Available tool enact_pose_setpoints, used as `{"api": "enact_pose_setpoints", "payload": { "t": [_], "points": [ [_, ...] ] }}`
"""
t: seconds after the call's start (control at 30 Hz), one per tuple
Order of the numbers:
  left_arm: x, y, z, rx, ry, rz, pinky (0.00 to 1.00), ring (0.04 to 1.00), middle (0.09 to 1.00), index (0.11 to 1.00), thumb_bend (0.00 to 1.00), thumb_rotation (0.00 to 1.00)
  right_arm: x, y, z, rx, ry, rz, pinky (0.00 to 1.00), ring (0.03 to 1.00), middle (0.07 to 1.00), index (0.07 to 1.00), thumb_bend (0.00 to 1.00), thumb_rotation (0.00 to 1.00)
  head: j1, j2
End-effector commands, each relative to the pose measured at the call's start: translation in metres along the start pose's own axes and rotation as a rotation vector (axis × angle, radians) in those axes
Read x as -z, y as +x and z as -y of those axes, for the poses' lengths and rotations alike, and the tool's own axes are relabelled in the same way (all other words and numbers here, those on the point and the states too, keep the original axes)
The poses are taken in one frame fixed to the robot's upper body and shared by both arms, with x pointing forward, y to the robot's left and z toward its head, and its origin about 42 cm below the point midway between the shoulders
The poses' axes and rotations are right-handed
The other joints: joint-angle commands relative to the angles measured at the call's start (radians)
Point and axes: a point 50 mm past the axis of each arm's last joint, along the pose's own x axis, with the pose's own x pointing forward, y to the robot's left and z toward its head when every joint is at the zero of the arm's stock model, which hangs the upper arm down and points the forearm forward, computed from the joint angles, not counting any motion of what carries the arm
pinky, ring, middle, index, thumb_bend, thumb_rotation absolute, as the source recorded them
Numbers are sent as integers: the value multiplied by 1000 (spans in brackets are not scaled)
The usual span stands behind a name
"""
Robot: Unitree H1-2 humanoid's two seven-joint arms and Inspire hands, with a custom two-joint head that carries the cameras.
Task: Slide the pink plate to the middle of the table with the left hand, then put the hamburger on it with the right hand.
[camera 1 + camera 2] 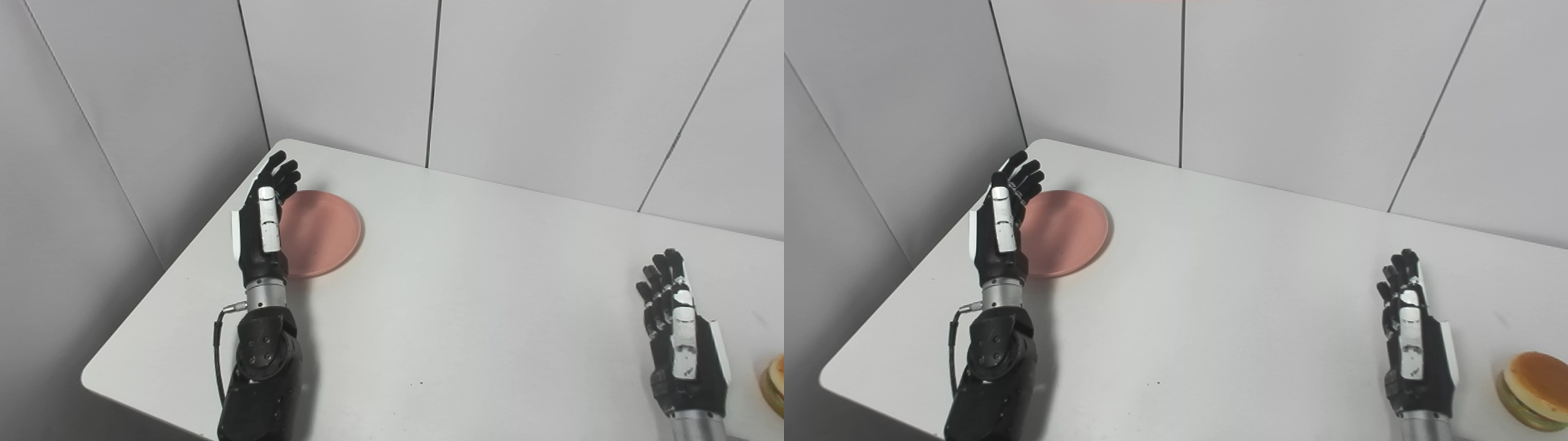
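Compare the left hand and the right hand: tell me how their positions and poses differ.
The left hand is at the pink plate's left edge, near the table's far left corner; the right hand is over bare table, apart from the hamburger to its right. The left hand's fingers curve slightly beside the plate's rim; the right hand's fingers point away from the robot. Both are open, thumb side up, holding nothing.

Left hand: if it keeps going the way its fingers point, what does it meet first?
Probably nothing on the table. The left hand stands edge-on at the left rim of the pink plate, fingers aimed at the table's far left corner. That line passes beside the plate; beyond it stands the grey wall panel. Depth is unclear.
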Motion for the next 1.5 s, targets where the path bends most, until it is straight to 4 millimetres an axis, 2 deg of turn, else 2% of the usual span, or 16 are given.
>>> {"api": "enact_pose_setpoints", "payload": {
  "t": [0.0, 0.37, 0.57, 0.7, 0.9, 1.03, 1.2, 1.4, 1.47],
  "points": [
    [-18, 17, -2, -12, -8, 99, 788, 771, 769, 752, 687, 1000, 29, -33, 14, 36, -5, -95, 1000, 1000, 1000, 1000, 526, 927, -1, 1],
    [-17, 35, -42, -120, 42, 134, 751, 756, 762, 750, 730, 1000, 30, -33, 15, 33, -12, -101, 1000, 1000, 1000, 1000, 531, 924, 2, 3],
    [-2, 43, -66, -168, 66, 83, 767, 764, 763, 758, 718, 1000, 30, -33, 15, 33, 0, -100, 1000, 1000, 1000, 1000, 541, 909, 1, 2],
    [7, 46, -75, -175, 64, 60, 770, 769, 769, 765, 709, 1000, 29, -33, 14, 33, -2, -99, 1000, 1000, 1000, 1000, 528, 912, 0, 2],
    [29, 47, -74, -168, 34, 0, 783, 792, 794, 788, 700, 1000, 28, -34, 14, 35, -6, -101, 1000, 1000, 1000, 1000, 538, 919, -3, 4],
    [41, 47, -69, -154, 20, -49, 833, 824, 822, 810, 710, 1000, 27, -34, 13, 36, -5, -96, 1000, 1000, 1000, 1000, 523, 919, -5, 4],
    [50, 42, -62, -99, 27, -110, 896, 876, 871, 853, 641, 1000, 26, -34, 13, 31, -13, -94, 1000, 1000, 1000, 1000, 525, 931, -6, 4],
    [54, 37, -53, -50, 4, -158, 914, 886, 863, 838, 641, 1000, 25, -33, 14, 37, -10, -90, 1000, 1000, 1000, 1000, 504, 941, -7, 5],
    [54, 35, -49, -32, -5, -177, 923, 899, 882, 855, 648, 1000, 25, -33, 14, 36, -9, -91, 1000, 1000, 1000, 1000, 525, 933, -7, 7]
  ]
}}
